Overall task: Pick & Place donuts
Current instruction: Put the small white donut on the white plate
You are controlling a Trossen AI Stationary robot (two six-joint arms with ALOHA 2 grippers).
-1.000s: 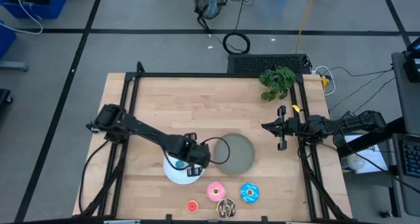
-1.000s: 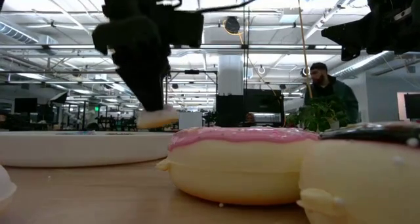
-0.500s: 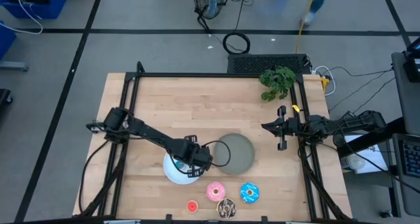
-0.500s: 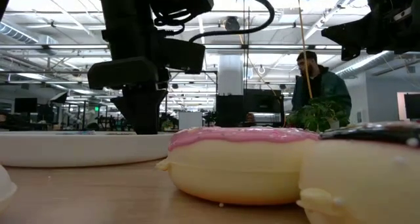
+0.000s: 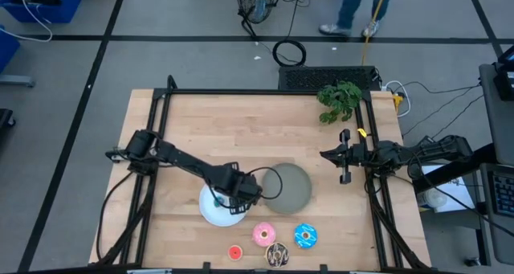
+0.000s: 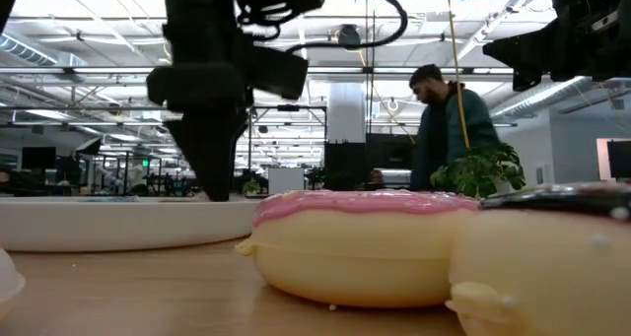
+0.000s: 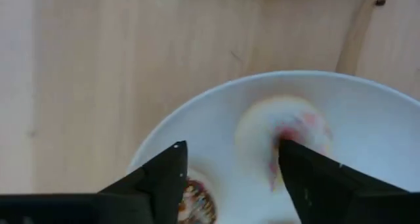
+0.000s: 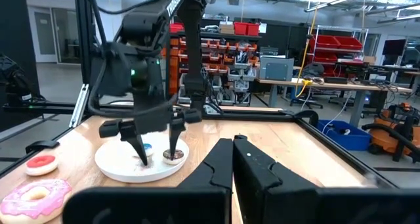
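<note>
My left gripper [image 7: 231, 145] hangs open, pointing down over the white plate [image 5: 210, 215]. A whitish-pink donut [image 7: 262, 133] lies on the plate between its fingers, and a tiny brown donut [image 7: 197, 201] lies beside one finger. A tiny blue donut [image 8: 148, 148] is also on that plate. The pink donut [image 5: 263, 235], blue sprinkled donut [image 5: 305, 235], chocolate donut [image 5: 278, 255] and tiny red donut [image 5: 234, 252] lie on the table near its front edge. My right gripper [image 5: 344, 155] waits shut at the right edge. My left gripper stands open over the whitish-pink donut, which lies flat on the white plate. One fingertip [image 7: 292, 152] comes down right at the ring's hole [image 7: 282, 137]; whether it touches the donut I cannot tell.
A grey plate [image 5: 291, 186] sits just right of the white one. A green plant [image 5: 339, 100] stands at the far right corner. A black frame runs along the table's edges. A person [image 6: 444, 124] walks in the room behind.
My left gripper, shut on the whitish-pink donut a second ago, has sunk to the white plate, opened and let go. The donut now lies on the plate between the fingers. Behind the table the person has walked past.
</note>
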